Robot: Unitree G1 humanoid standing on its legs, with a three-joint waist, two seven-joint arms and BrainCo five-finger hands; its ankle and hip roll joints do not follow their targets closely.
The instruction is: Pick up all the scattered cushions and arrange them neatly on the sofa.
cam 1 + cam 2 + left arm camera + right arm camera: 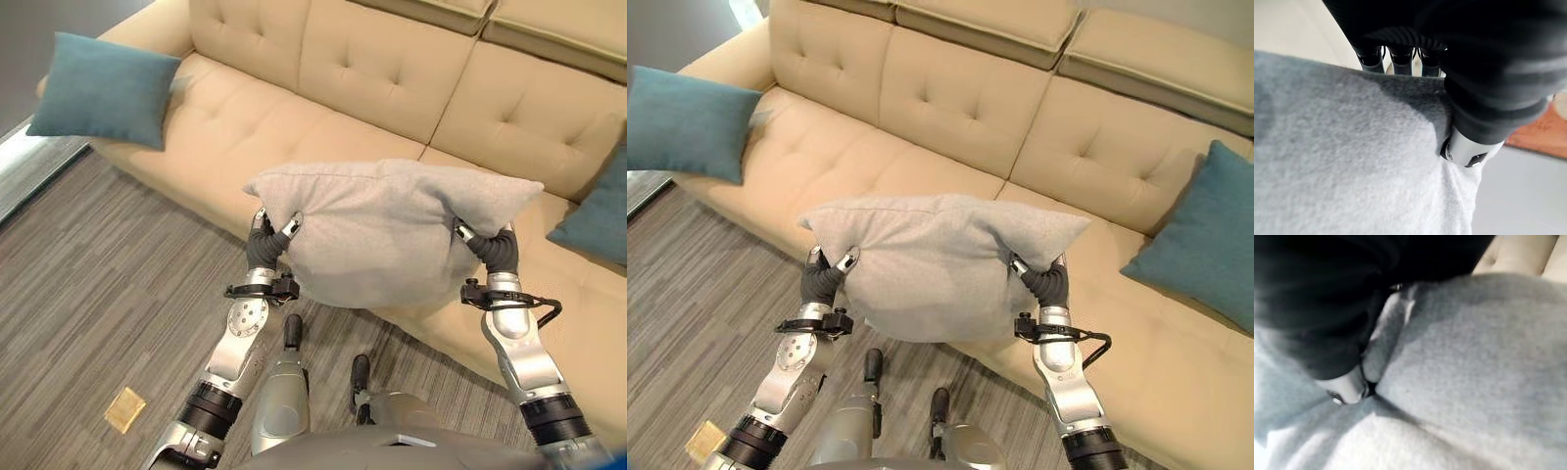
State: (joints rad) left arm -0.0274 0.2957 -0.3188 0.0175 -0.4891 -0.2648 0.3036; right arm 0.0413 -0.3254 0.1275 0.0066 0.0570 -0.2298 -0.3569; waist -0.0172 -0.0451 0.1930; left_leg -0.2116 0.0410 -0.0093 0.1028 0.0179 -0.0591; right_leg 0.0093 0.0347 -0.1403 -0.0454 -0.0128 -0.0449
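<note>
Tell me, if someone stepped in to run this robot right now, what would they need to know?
Left hand and right hand each grip a side of the grey cushion, held up over the front of the beige sofa.
One teal cushion sits on the sofa's left arm, another teal cushion leans at its right end.
Left: set the grey one down neatly.

I count three cushions: one grey cushion (936, 264) gripped between my left robot hand (823, 277) and right robot hand (1046, 281), and two teal, one teal cushion (686, 122) beyond my left, another teal cushion (1200, 235) beyond my right. One sofa (950, 108) ahead. One small yellow piece (124, 408) on the floor.
</note>
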